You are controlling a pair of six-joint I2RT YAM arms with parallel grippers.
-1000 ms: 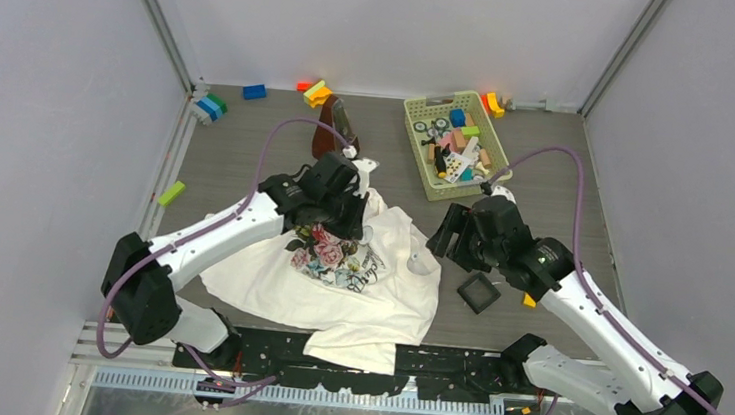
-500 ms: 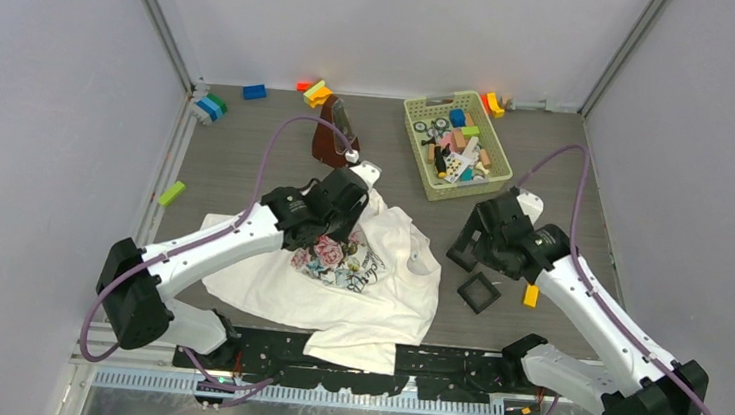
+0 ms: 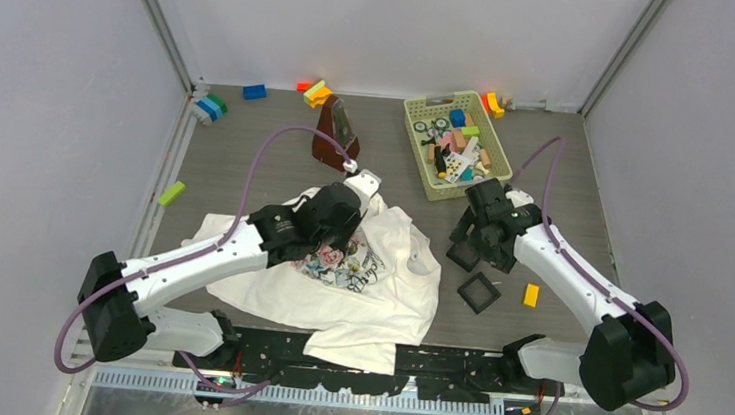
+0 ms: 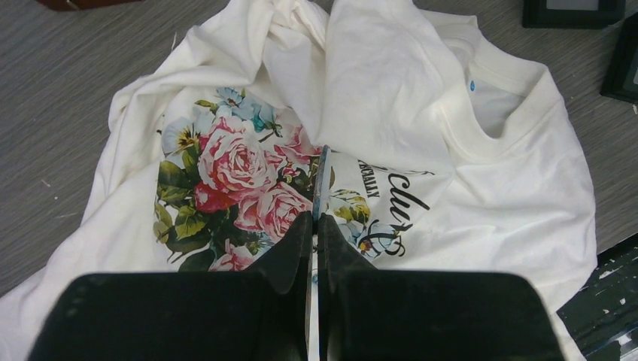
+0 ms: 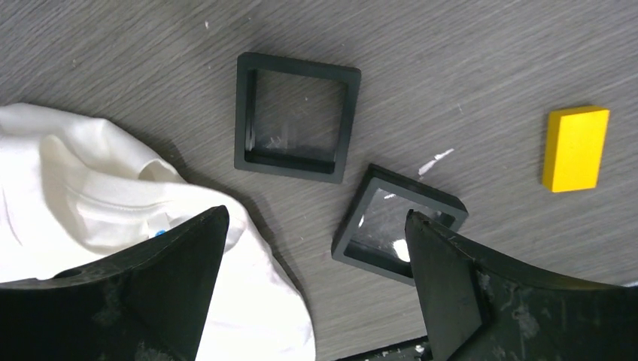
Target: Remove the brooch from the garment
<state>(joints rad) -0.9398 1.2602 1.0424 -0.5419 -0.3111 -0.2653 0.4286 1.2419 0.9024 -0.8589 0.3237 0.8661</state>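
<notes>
Clenched tight, the left gripper [image 4: 316,219] hangs over the printed front of the garment [image 4: 481,188], its two black fingers nearly together with only a narrow gap between them. A thin pale grey sliver stands out from between the tips. This is the brooch [image 4: 322,180], seen edge-on (its face is turned away, so no round outline shows). It lies in line with the seam between the pink roses and the black script. Whether it touches the cloth cannot be told from this angle.

The garment is spread rumpled on the grey table [image 3: 247,157], with its collar toward the right and a fold of cloth bunched at its far edge. Nothing lies between the left fingers and the print.

The right gripper [image 5: 316,218] is spread wide and grasps nothing. Its left finger hangs above the shirt's right edge and its right finger above a tilted black tray [image 5: 417,192]. A flat black tray [image 5: 286,162] lies just left of that one, close to the cloth but apart from it. An orange-yellow block [image 5: 575,148] sits further right, well clear of both trays.

Farther off stand a yellow-green basket [image 3: 412,131] crowded with small toys and a brown wedge-shaped object [image 3: 333,129] to its left. A few coloured blocks [image 3: 254,91] are scattered along the far wall.
</notes>
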